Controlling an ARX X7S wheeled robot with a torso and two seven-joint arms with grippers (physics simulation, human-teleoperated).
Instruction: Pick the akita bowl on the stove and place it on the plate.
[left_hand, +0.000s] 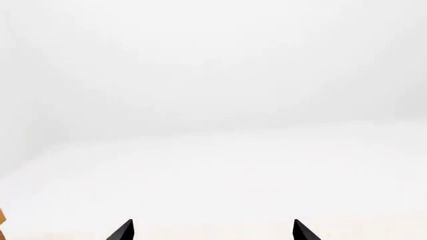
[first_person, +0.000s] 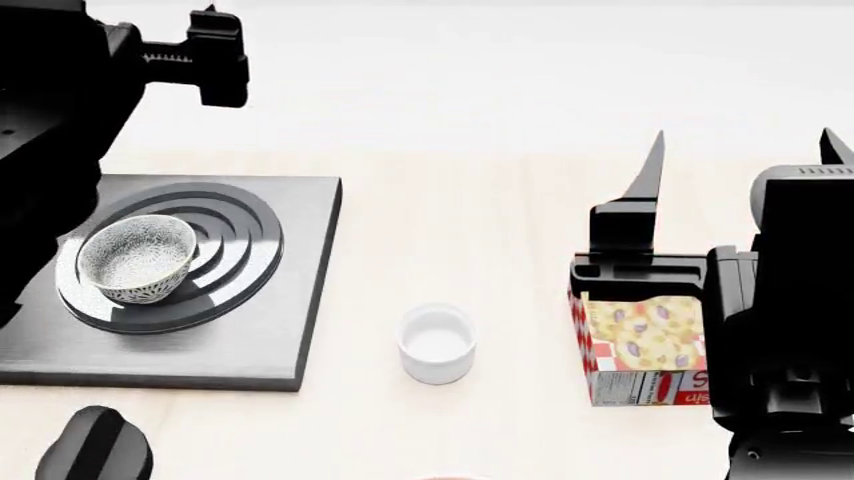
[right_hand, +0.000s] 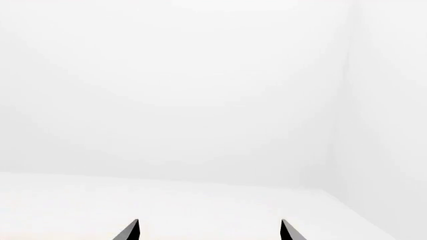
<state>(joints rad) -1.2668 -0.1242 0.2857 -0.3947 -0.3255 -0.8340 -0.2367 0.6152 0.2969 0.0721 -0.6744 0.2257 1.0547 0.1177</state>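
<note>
Sitting on the stove's (first_person: 200, 330) near-left burner rings, the akita bowl (first_person: 138, 258) wanted a steady rim pinch from the left gripper (left_hand: 212, 231), jaws spread, the plate barely in view.

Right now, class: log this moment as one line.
bowl on stove | left gripper open, empty | right gripper open, empty | plate barely in view

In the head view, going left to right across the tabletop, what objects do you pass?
Akita bowl sitting on the stove → small white cup → plate, only its rim showing → printed carton, partly hidden behind the right arm.
</note>
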